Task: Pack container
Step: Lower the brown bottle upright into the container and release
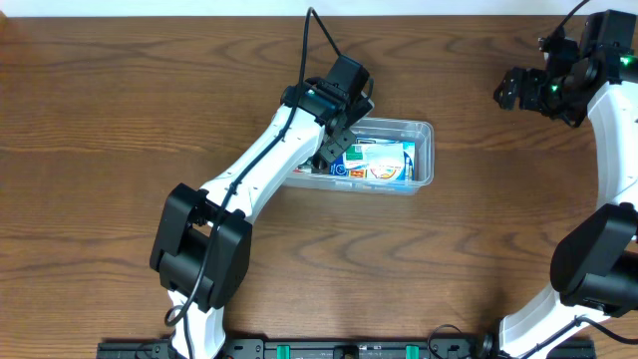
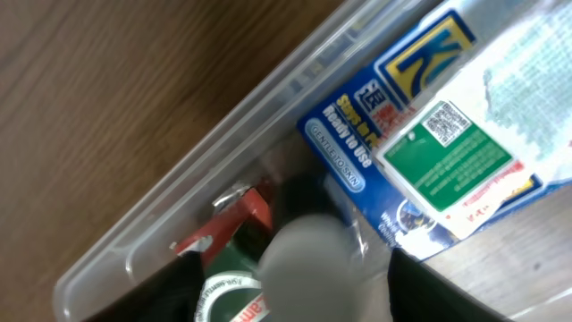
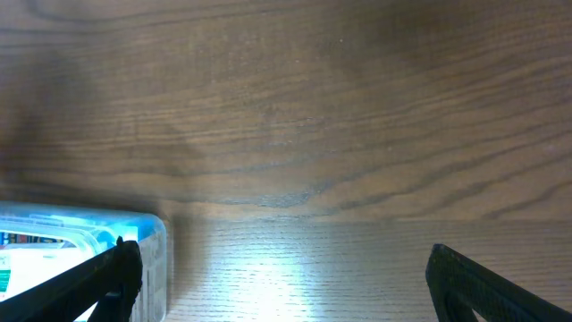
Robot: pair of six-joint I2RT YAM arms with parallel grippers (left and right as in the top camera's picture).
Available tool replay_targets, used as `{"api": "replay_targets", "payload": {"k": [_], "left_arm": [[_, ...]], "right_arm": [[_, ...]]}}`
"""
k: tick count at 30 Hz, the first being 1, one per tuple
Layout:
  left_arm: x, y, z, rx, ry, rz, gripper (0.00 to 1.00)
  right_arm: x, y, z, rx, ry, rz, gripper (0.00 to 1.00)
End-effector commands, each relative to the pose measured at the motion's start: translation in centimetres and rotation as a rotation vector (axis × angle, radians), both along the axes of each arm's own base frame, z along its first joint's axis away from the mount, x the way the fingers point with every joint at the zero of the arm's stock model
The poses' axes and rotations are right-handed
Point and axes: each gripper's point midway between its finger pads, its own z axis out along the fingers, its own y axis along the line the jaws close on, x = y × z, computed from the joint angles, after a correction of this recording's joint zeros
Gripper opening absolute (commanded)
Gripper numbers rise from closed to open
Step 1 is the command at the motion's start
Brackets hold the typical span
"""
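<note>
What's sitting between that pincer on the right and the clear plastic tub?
Nothing: only bare wooden table separates the right pincer from the tub, seen in the overhead view.

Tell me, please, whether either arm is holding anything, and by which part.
Nothing looks held. The left gripper has its fingers apart around a dark item with a pale round top in the container; the right gripper hangs open over the table.

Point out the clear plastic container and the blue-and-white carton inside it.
Clear plastic rectangular container [image 1: 430, 150], overhead view, right end of its rim.
Blue-and-white carton box [image 1: 384, 162], overhead view, middle of its top face.
</note>
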Motion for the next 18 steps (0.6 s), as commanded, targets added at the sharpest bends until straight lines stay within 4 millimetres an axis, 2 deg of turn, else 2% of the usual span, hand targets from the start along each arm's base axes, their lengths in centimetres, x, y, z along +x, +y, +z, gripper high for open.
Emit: {"api": "replay_targets", "payload": {"k": [1, 4, 7, 10, 13, 18], "left_arm": [[0.6, 0.4, 0.7, 0.005, -0.023, 0.022, 0.82], [0.7, 0.4, 0.7, 0.004, -0.024, 0.022, 0.90], [0.8, 0.3, 0.9, -0.002, -0.033, 0.022, 0.92], [1.2, 0.1, 2.2, -0.021, -0.061, 0.027, 0.97], [1.6, -0.1, 5.2, -0.071, -0.116, 0.063, 0.98], [0.6, 0.5, 13.1, -0.228, -0.224, 0.208, 0.98]], "right_arm": [[0.0, -0.2, 0.0, 0.003, 0.000, -0.009, 0.99], [0.0, -0.2, 0.0, 0.003, 0.000, -0.009, 0.99], [0.0, -0.2, 0.0, 0.003, 0.000, -0.009, 0.99], [0.0, -0.2, 0.0, 0.003, 0.000, -0.009, 0.99], [0.0, -0.2, 0.0, 0.003, 0.000, -0.009, 0.99], [0.0, -0.2, 0.0, 0.003, 0.000, -0.009, 0.99]]}}
